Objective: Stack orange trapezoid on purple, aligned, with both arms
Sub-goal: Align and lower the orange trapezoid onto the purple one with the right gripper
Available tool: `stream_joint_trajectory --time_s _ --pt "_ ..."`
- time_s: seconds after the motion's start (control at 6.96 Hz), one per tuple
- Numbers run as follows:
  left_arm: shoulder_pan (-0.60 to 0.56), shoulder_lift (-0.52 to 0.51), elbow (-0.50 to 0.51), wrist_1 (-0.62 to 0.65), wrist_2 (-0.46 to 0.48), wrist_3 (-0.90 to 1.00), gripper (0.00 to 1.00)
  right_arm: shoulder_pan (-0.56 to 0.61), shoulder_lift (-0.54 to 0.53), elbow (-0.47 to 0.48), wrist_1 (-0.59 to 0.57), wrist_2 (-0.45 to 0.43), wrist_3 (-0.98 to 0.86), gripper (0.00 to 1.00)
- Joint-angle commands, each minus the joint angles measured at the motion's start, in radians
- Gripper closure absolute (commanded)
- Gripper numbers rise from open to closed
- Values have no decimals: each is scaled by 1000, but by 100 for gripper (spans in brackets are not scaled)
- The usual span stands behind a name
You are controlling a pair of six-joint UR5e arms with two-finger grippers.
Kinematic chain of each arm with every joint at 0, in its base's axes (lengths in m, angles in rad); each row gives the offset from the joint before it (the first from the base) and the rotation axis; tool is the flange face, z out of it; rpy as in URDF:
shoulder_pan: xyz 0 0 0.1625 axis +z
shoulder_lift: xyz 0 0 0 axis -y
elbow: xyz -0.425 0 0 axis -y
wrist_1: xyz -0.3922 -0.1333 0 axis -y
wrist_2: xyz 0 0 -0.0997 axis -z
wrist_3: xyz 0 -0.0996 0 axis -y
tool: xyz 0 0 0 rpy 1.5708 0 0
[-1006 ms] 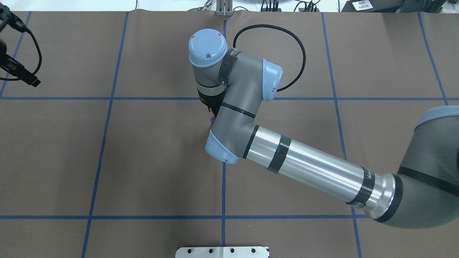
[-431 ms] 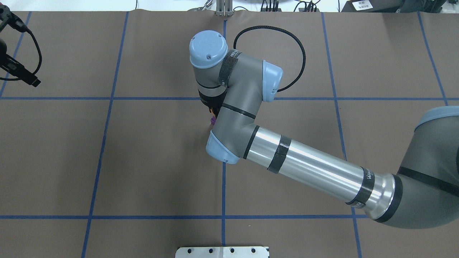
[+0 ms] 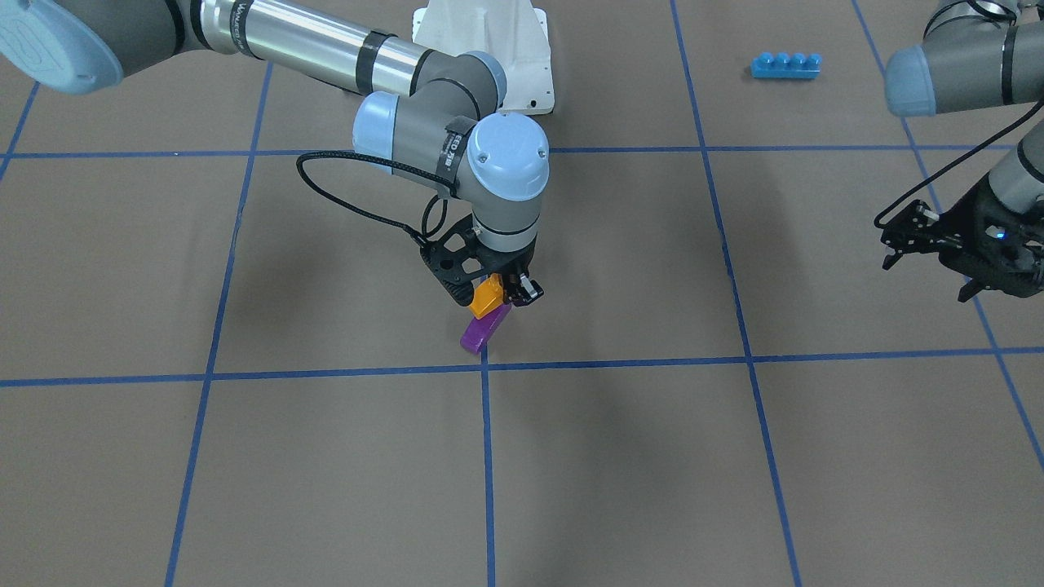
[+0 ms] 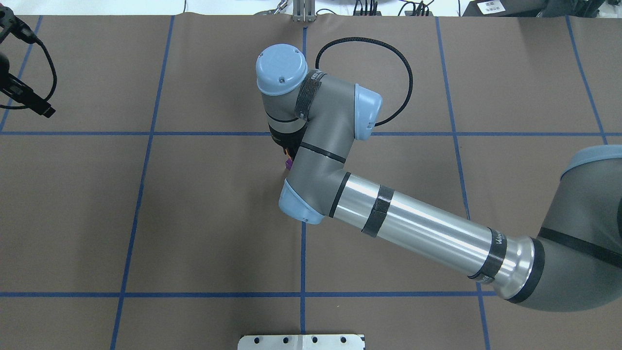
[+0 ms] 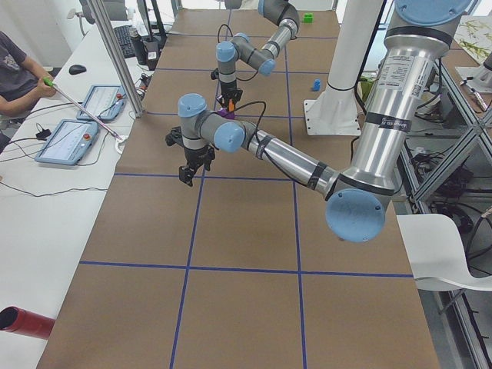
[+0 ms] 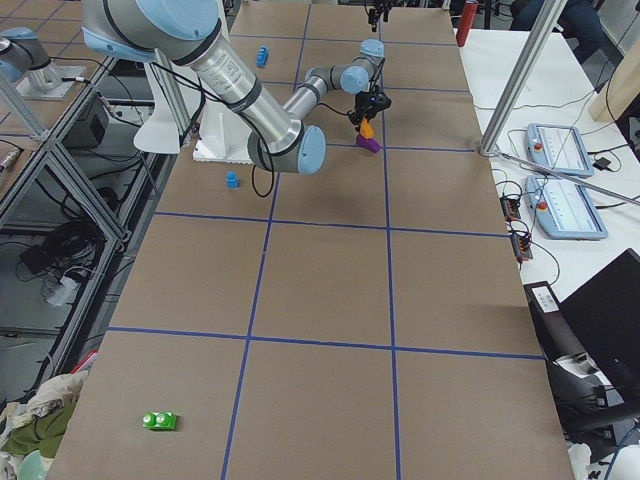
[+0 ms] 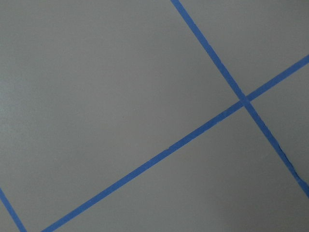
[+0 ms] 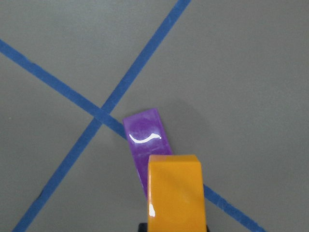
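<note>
The right claw [image 3: 494, 295] pinches the orange brick [image 3: 487, 297] between its fingers, above the table [image 3: 652, 456]. The purple brick [image 3: 481, 333] lies flat on the table directly under it, just beside a crossing of blue tape [image 3: 485, 364]. In the right wrist view the orange brick covers the near end of the purple one, and the purple one is turned a little against it, so the two are not in line. I cannot tell whether they touch.

The left claw [image 3: 889, 251] hangs well apart at the table's side, its fingers spread and holding nothing.

Compared with one second ago, the right arm has shifted only very slightly in the overhead view, and the purple brick is in the same place.
</note>
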Motion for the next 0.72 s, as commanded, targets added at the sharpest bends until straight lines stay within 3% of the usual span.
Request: stream_joint_trajectory --time_s 0.0,0.57 --pt "0 -2 -1 0 0 0 0 -1 1 1 2 1 0 100" --pt "1 -2 -1 2 0 -2 0 0 -7 0 2 0 -22 100"
